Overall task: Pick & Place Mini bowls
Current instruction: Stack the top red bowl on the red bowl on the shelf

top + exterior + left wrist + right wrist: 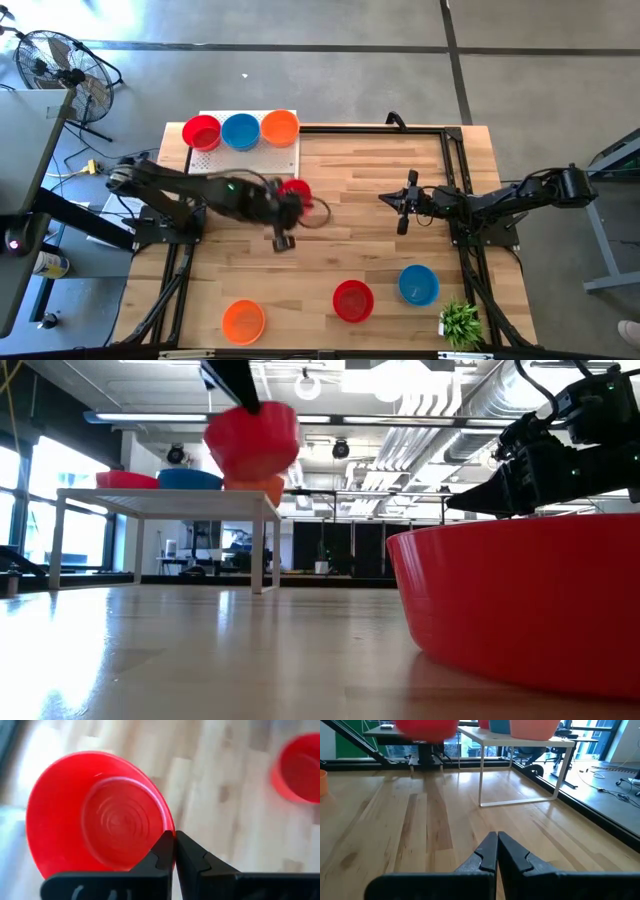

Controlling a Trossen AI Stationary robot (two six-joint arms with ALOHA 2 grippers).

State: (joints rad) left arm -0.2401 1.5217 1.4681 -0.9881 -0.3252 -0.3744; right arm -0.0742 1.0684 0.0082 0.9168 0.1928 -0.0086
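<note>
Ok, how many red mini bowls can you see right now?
3. One sits on the white stand, left of the blue bowl: red bowl. One is held in the left claw above the table: held red bowl. One lies at the table's near edge: near red bowl.

Red bowl (pixel 294 190) hanging tilted above table, pinched at rim. Three bowls (pixel 241 131) sitting on stand; three others (pixel 352 299) lying near front edge.

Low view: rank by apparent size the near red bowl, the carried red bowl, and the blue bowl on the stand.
1. Glossy red plastic bowl on the table, largest only because it sits at the lens.
2. Red plastic bowl clamped in the left tool, airborne.
3. Blue plastic bowl on the white stand, farthest.
</note>
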